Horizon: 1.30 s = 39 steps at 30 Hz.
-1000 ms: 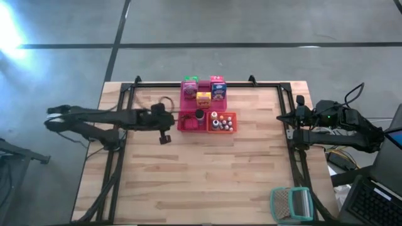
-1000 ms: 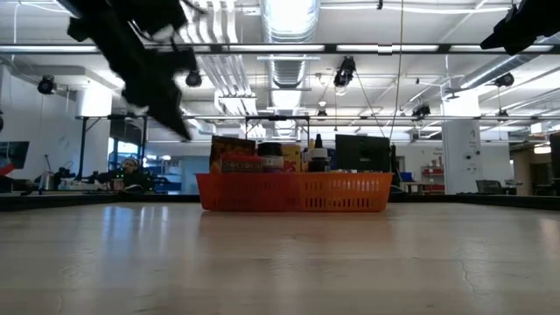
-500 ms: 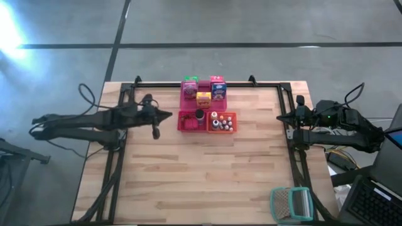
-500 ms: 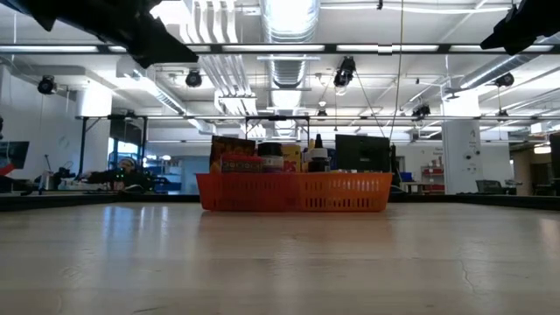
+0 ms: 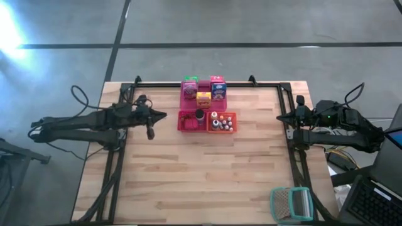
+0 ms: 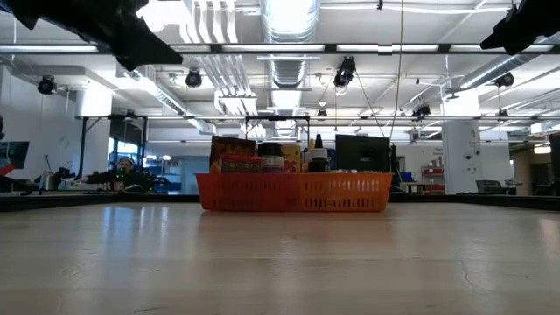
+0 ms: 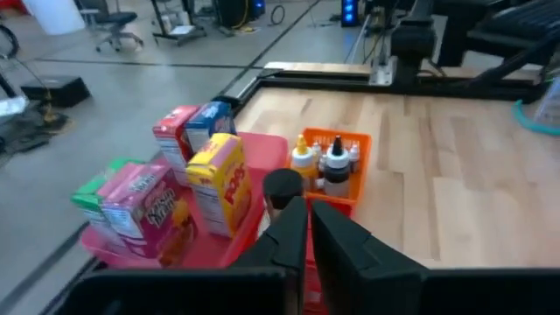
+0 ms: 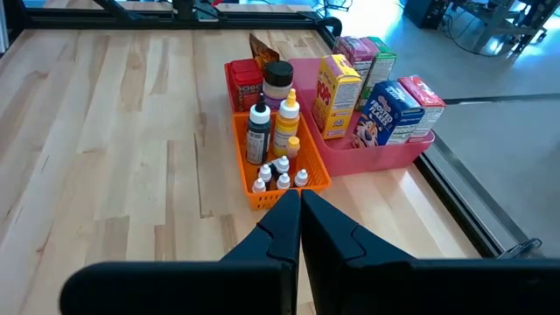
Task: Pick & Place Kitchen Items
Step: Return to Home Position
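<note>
Stock on table [image 5: 207,182], for your check. L gripper [image 7: 306,212]: fingers pressed together, nothing between them. It's held above the far-left part of the table, just short of the trays, pointing at them. R gripper [image 8: 297,201]: fingers pressed together, empty, parked over the table's right edge, well apart from the trays. Kitchen items: all grouped at far ctr. of table, in 3 trays set close together. Pink tray [image 8: 389,156], farthest back, has 5 upright cartons: green carton [image 7: 94,194], pink carton [image 7: 140,208], yellow carton [image 8: 336,86], blue carton [image 8: 385,112], red carton [image 8: 422,94]. Red bin [image 5: 184,127], in front of pink tray on L-arm side, has black-lidded jar [image 8: 278,79] and orange pack [image 8: 261,49]. Orange bin [image 6: 293,192], just beside red bin on R-arm side, has dark bottle [image 8: 258,133], yellow bottles [image 8: 287,122] and tiny white-capped bottles [image 8: 280,175], all upright. Misc.: teal-framed mesh piece [image 5: 291,204] at near-right corner of table, well apart from the rest.
</note>
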Each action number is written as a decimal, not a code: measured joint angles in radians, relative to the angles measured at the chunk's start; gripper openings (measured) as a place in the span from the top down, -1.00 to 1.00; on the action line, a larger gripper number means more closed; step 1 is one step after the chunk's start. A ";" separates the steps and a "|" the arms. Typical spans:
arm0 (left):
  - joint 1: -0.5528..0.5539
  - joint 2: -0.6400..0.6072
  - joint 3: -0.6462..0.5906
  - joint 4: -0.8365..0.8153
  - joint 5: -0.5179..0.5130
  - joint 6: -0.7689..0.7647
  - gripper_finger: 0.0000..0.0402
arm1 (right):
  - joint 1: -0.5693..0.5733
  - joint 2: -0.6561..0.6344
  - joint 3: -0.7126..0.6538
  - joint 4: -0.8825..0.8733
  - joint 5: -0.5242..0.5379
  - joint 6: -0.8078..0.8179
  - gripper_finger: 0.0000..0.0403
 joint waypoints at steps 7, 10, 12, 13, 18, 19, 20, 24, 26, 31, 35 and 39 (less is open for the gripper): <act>-0.005 -0.134 -0.040 -0.064 0.234 0.005 0.87 | 0.000 0.000 0.000 0.000 0.000 0.000 0.96; -0.014 -0.206 -0.087 -0.068 0.249 0.033 0.87 | 0.000 0.000 0.000 0.000 0.000 0.000 0.96; -0.021 -0.259 -0.129 -0.071 0.249 0.042 0.87 | 0.000 0.000 0.000 0.000 0.000 0.000 0.96; -0.026 -0.286 -0.147 -0.071 0.249 0.042 0.87 | 0.000 0.000 0.000 0.000 0.000 0.000 0.96; -0.057 -0.405 -0.240 -0.056 0.249 0.048 0.87 | 0.000 0.000 0.000 0.000 0.000 0.000 0.96; -0.063 -0.425 -0.254 -0.049 0.249 0.050 0.87 | 0.000 0.000 0.000 0.000 0.000 0.000 0.96; -0.068 -0.442 -0.267 -0.042 0.249 0.052 0.87 | 0.000 0.000 0.000 0.000 0.000 0.000 0.96; -0.083 -0.504 -0.323 -0.060 0.233 0.054 0.87 | 0.000 0.000 0.000 0.000 0.000 0.000 0.96; -0.083 -0.538 -0.343 -0.051 0.232 0.063 0.87 | 0.000 0.000 0.000 0.000 0.000 0.000 0.96; -0.084 -0.604 -0.384 -0.060 0.229 0.082 0.87 | 0.000 0.000 0.000 0.000 0.000 0.000 0.96; -0.084 -0.617 -0.408 -0.077 0.228 0.084 0.87 | 0.000 0.000 0.000 0.000 0.000 0.000 0.96; -0.084 -0.617 -0.447 -0.071 0.223 0.083 0.87 | 0.000 0.000 0.000 0.000 0.000 0.000 0.96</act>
